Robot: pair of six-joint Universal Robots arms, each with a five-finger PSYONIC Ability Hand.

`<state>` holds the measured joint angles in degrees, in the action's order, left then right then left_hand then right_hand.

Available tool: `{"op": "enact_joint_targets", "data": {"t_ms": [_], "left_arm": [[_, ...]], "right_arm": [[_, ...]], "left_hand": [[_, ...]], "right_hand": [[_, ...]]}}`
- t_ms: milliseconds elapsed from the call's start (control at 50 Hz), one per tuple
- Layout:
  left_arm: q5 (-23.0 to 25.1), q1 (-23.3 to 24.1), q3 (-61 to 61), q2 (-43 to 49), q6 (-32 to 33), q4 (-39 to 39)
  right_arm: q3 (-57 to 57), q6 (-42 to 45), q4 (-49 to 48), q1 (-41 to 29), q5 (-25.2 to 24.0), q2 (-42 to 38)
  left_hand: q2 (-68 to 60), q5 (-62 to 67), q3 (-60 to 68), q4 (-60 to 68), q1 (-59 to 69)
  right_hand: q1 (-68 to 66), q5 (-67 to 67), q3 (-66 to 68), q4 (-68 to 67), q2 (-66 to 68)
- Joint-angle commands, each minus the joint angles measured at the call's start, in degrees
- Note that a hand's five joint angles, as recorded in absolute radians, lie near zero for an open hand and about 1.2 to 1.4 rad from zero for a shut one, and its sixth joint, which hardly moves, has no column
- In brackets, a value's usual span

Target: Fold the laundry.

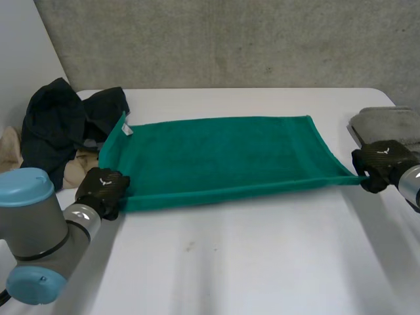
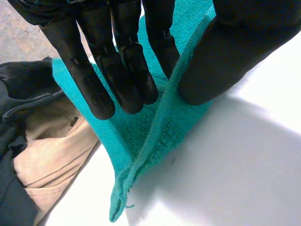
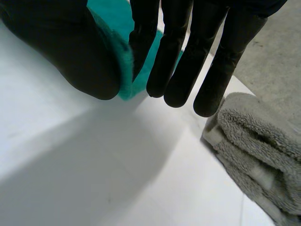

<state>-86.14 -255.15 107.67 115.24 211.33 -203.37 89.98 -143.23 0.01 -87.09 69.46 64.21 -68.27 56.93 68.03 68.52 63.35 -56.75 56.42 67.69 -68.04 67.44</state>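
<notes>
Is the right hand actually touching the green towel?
Touching. The right wrist view shows the right hand pinching the green towel by its corner, between thumb and fingers.

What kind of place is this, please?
Probably a robot test bench, not a home: a plain white table against a rough concrete wall, with a green towel and a pile of clothes.

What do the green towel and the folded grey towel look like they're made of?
The green towel is probably cotton terry, matte: fuzzy looped nap, loose thread at its corner. The folded grey towel looks like thicker plush terry, likely cotton: deep soft pile, flat woven band near one edge.
</notes>
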Motion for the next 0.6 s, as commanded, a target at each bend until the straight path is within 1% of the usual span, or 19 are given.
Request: {"op": "enact_joint_targets", "data": {"t_ms": [20, 60, 80, 120, 140, 200, 220, 240, 300, 340, 380, 440, 460, 520, 540, 560, 600], "left_arm": [[0.2, 0.8, 4.0, -8.0, 3.0, 6.2], [0.3, 1.1, 5.3, -10.1, 3.7, 8.2], [0.3, 1.3, 5.9, -11.2, 4.1, 9.2], [0.4, 2.4, 7.6, -14.1, 5.1, 13.0], [0.4, 2.8, 8.3, -14.9, 5.4, 14.5], [0.4, 4.7, 10.4, -18.0, 6.5, 21.0], [0.4, 5.2, 10.8, -18.6, 6.7, 22.7], [0.4, 6.0, 11.4, -19.3, 7.0, 26.2], [0.3, 6.8, 11.7, -19.8, 7.1, 30.7], [0.3, 6.9, 11.0, -19.7, 7.0, 33.2], [0.3, 6.8, 10.4, -19.4, 7.0, 33.2], [0.1, 6.9, 6.8, -17.6, 6.9, 31.2], [0.1, 6.9, 5.7, -16.6, 6.9, 30.3], [0.1, 6.9, 0.7, -12.2, 6.9, 26.1], [0.1, 6.9, -0.8, -11.2, 6.9, 24.8], [0.1, 7.2, -3.4, -9.2, 6.9, 22.2], [0.1, 7.7, -6.1, -6.9, 6.8, 19.3]], "right_arm": [[3.7, 13.5, 11.3, 2.7, 0.6, 6.7], [4.8, 16.6, 14.6, 3.7, 0.8, 8.8], [6.1, 19.5, 18.1, 4.8, 0.8, 11.1], [7.6, 22.5, 21.4, 6.4, 0.8, 13.7], [9.5, 25.9, 24.9, 8.4, 0.9, 17.0], [12.5, 30.9, 29.3, 11.7, 0.8, 21.1], [14.6, 34.6, 32.0, 14.1, 0.7, 23.9], [15.7, 36.4, 33.1, 15.2, 0.3, 25.2], [18.8, 41.3, 36.4, 18.2, -0.3, 28.4], [19.6, 42.8, 36.8, 19.0, -0.5, 28.7], [20.1, 42.9, 36.6, 19.0, -1.0, 28.7], [19.7, 42.9, 36.0, 18.7, -2.2, 28.2], [19.2, 42.4, 34.3, 18.5, -3.0, 26.6], [16.6, 40.1, 30.2, 17.6, -3.1, 22.1], [14.1, 36.9, 27.3, 15.8, -2.8, 18.4], [12.7, 35.1, 25.8, 14.4, -2.6, 16.8], [9.7, 31.5, 22.9, 11.1, -1.9, 13.8]], "left_hand": [[-11.7, 13.1, 12.0, 11.5, 16.6], [-11.7, 13.1, 12.0, 11.5, 16.6], [-11.7, 13.1, 12.0, 11.5, 16.6], [-11.7, 13.1, 12.0, 11.5, 16.6], [-11.7, 13.1, 12.0, 11.5, 16.6], [-11.7, 13.1, 12.0, 11.5, 16.6], [-11.7, 13.1, 12.0, 11.5, 16.6], [-11.7, 13.1, 12.0, 11.5, 16.6], [-11.7, 13.1, 12.0, 11.5, 16.6], [-11.7, 13.1, 12.0, 11.5, 16.6], [-11.7, 13.1, 12.0, 11.5, 16.6], [-11.7, 13.1, 12.0, 11.5, 16.6], [-11.7, 13.1, 12.0, 11.5, 16.6], [-11.7, 13.1, 12.0, 11.5, 16.6], [-11.7, 13.1, 12.0, 11.5, 16.6], [-11.7, 13.1, 12.0, 11.5, 16.6], [-11.7, 13.1, 12.0, 11.5, 16.6]], "right_hand": [[-23.2, 13.6, 12.3, -12.0, 12.6], [-23.2, 13.6, 12.3, -12.0, 12.6], [-23.2, 13.6, 12.3, -12.0, 12.6], [-23.2, 13.6, 12.3, -12.0, 12.6], [-23.2, 13.6, 12.3, -12.0, 12.6], [-23.2, 13.6, 12.3, -12.0, 12.6], [-23.2, 13.6, 12.3, -12.0, 12.6], [-23.2, 13.6, 12.3, -12.0, 12.6], [-23.2, 13.6, 12.3, -12.0, 12.6], [-23.2, 13.6, 12.3, -12.0, 12.6], [-23.2, 13.6, 12.3, -12.0, 12.6], [-23.2, 13.6, 12.3, -12.0, 12.6], [-23.2, 13.6, 12.3, -12.0, 12.6], [-23.2, 13.6, 12.3, -12.0, 12.6], [-23.2, 13.6, 12.3, -12.0, 12.6], [-23.2, 13.6, 12.3, -12.0, 12.6], [-23.2, 13.6, 12.3, -12.0, 12.6]]}}
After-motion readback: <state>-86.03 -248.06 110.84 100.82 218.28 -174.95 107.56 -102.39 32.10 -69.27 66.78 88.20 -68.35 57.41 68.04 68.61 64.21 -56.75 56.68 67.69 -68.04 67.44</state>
